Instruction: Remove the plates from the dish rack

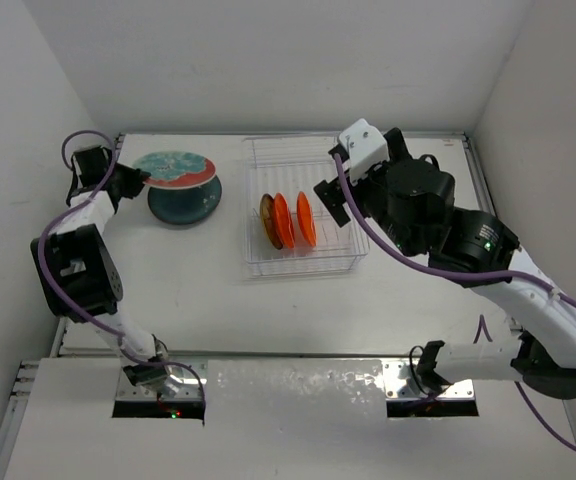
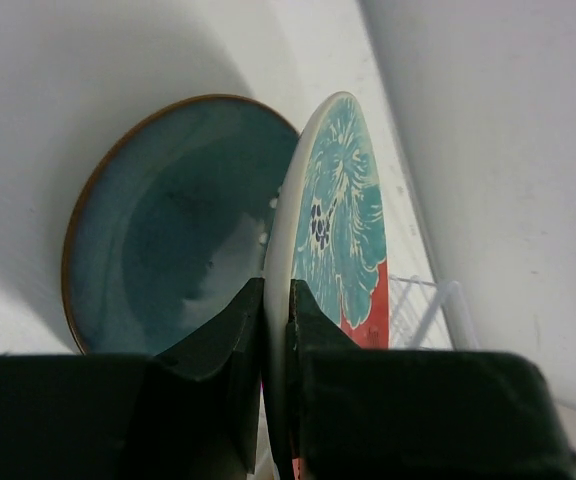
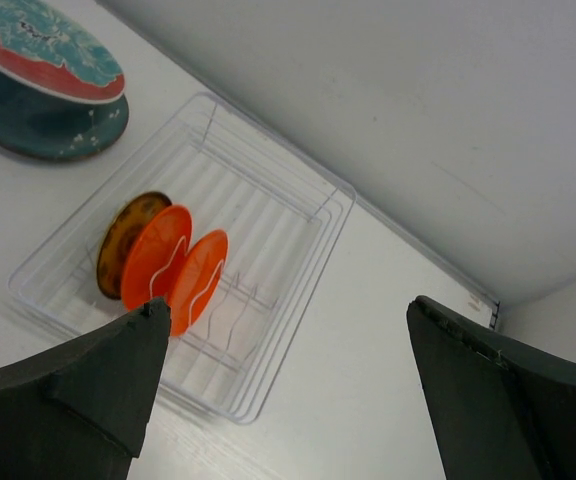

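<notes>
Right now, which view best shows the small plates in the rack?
Right wrist: the small plates stand mostly unobstructed in the dish rack, faces visible. Top external shows them nearly edge-on. Left wrist: only a rack corner.

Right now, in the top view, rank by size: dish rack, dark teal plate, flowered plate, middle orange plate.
1. dish rack
2. dark teal plate and flowered plate, look alike
3. middle orange plate

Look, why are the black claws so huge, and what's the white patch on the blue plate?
Left wrist view: the left gripper sits right at the lens, so it looms large; the pale patch on the dark teal plate is glare. Right wrist view: the right gripper looms likewise, edges soft.
</notes>
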Controlling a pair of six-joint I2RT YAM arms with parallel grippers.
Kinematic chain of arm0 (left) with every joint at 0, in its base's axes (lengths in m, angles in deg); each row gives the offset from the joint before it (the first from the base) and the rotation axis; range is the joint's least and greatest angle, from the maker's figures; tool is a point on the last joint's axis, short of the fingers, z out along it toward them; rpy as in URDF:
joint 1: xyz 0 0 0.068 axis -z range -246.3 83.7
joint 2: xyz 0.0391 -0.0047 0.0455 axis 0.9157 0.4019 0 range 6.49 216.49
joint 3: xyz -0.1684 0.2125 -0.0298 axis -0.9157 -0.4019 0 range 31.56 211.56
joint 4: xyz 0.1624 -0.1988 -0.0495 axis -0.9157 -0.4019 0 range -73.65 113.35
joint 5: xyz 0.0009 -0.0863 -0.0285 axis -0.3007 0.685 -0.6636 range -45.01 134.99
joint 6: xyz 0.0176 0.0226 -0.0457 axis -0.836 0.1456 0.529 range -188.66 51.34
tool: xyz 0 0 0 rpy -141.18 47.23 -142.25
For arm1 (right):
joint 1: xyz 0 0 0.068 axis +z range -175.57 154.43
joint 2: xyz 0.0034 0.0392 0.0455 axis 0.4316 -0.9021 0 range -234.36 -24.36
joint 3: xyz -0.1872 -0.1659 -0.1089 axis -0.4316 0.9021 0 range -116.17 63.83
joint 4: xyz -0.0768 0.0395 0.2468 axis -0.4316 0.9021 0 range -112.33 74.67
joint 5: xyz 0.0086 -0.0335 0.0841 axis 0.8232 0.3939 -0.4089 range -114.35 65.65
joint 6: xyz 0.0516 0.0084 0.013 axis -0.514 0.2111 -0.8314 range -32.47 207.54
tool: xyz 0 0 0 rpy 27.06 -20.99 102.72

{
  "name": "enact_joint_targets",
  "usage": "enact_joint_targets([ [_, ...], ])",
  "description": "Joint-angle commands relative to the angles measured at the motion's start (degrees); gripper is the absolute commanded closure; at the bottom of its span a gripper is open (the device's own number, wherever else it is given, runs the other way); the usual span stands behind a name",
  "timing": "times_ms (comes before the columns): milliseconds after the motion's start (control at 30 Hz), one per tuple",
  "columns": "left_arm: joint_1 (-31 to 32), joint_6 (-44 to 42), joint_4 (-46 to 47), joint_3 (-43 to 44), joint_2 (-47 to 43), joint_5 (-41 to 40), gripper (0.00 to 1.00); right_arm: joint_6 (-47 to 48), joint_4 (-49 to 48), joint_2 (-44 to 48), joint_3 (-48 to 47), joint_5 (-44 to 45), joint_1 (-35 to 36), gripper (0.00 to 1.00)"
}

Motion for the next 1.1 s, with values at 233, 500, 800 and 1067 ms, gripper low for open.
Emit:
enact_joint_targets([
  [233,0.2,-0.7,12.5,3.2,4.6,3.4,1.00,-3.7,7.3,2.2,0.6,0.4,-0.1,0.02],
  [500,0.2,-2.5,10.7,0.9,6.7,3.2,0.93,-1.9,10.1,1.5,-0.4,0.5,-0.1,0.02],
  [800,1.1,-4.8,-1.7,3.5,8.3,0.0,0.78,-3.3,13.2,-0.5,-2.8,1.3,-0.1,0.02],
  [1067,4.8,-6.4,-22.5,12.3,13.3,-6.7,0.47,-5.8,18.5,-3.7,-8.7,2.2,-0.1,0.01],
])
